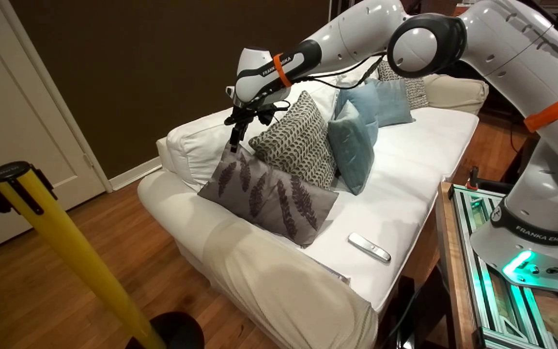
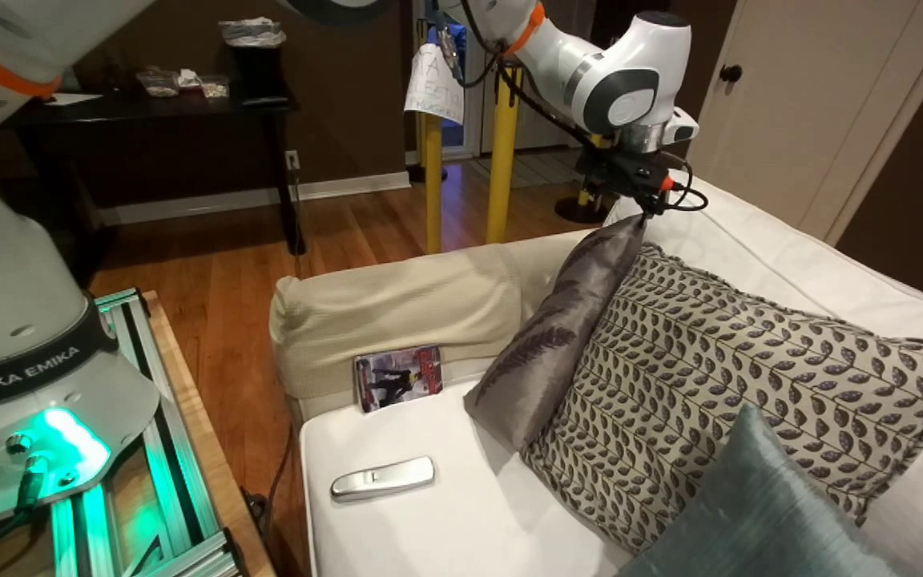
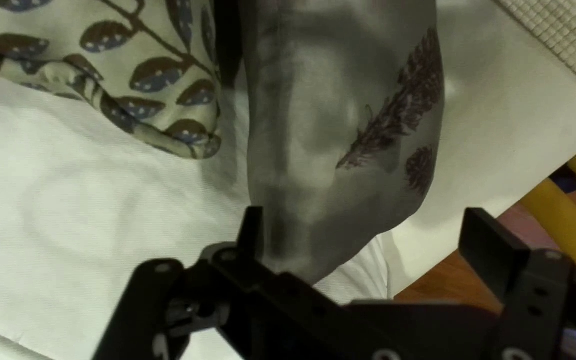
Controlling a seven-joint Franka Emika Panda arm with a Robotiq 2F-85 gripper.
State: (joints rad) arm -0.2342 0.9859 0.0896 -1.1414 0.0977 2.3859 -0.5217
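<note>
A long white fabric sofa bears a cream, leaf-printed, square fabric cushion and, tilted beside it, a grey, rectangular, satiny pillow with purple sprigs. The black 2-fingered gripper stands at the pillow's upper corner; its 2 fingers, spread either side of it, hold nothing. The reach looks complete, the grasp not yet made.

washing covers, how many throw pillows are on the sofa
6 visible: gray sprig-print pillow by the near armrest, leaf-print pillow beside it, then teal pillow, blue pillow behind that, second blue pillow beyond, patterned pillow at the far end. Others may be hidden.
</note>
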